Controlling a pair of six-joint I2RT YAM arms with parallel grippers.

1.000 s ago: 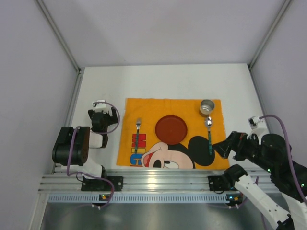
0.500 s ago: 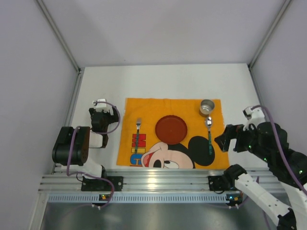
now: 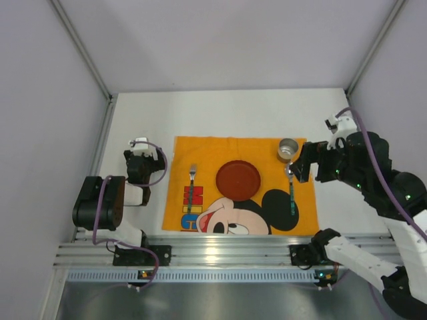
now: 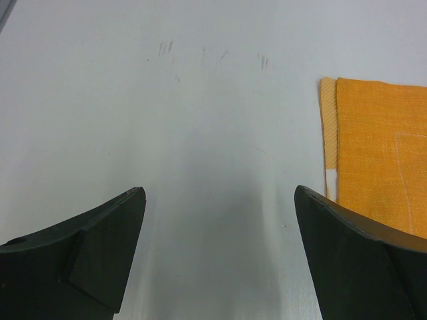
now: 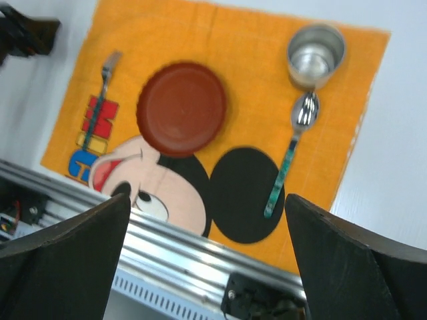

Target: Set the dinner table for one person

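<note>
The large flat white rectangular dinner table (image 3: 233,113) is lying under everything, running from the near rail to the far wall. It is looking rigid, fixed and slick, so it is serving as a surface to set things on, not something to grasp.

The left gripper (image 4: 219,200) and right gripper (image 5: 207,203) are both hanging spread wide and empty.

The right wrist view is showing the orange Mickey Mouse cloth placemat (image 5: 200,40) with its whole setting. The left wrist view is showing only the placemat's hem and faint scuffs on the tabletop.
</note>
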